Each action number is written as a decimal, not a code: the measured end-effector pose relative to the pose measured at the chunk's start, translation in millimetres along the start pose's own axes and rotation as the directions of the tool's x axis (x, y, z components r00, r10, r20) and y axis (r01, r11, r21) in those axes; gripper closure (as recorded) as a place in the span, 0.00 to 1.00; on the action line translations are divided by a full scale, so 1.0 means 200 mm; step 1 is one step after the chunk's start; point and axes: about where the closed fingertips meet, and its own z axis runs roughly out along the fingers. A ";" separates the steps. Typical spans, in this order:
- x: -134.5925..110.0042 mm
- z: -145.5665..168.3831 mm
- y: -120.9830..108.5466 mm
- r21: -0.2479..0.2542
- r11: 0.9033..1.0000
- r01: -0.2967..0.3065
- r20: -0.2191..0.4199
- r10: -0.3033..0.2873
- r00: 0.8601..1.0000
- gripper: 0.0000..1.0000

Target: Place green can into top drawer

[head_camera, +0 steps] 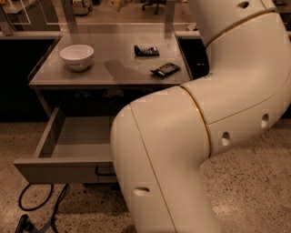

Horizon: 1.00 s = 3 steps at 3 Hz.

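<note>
Only a tan sliver of the gripper (117,4) shows at the top edge, beyond the table (54,78); grip cannot be told. Near it, the green can cannot be made out. Top drawer (59,169) stands pulled open below, arm (182,136) covering its right part.

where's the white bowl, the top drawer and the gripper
white bowl (76,53), camera view, on its inner wall
top drawer (59,170), camera view, on its front panel
gripper, camera view, just a sliver, at the top edge
</note>
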 end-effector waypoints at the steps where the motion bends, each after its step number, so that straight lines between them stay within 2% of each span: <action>1: 0.15 0.03 -0.09 0.052 0.997 -0.060 -0.093 0.065 0.994 1.00; 2: 0.40 -0.27 -0.27 0.188 0.974 -0.124 -0.146 0.153 0.977 1.00; 3: 0.53 -0.76 -0.38 0.361 0.925 -0.117 -0.126 0.173 0.977 1.00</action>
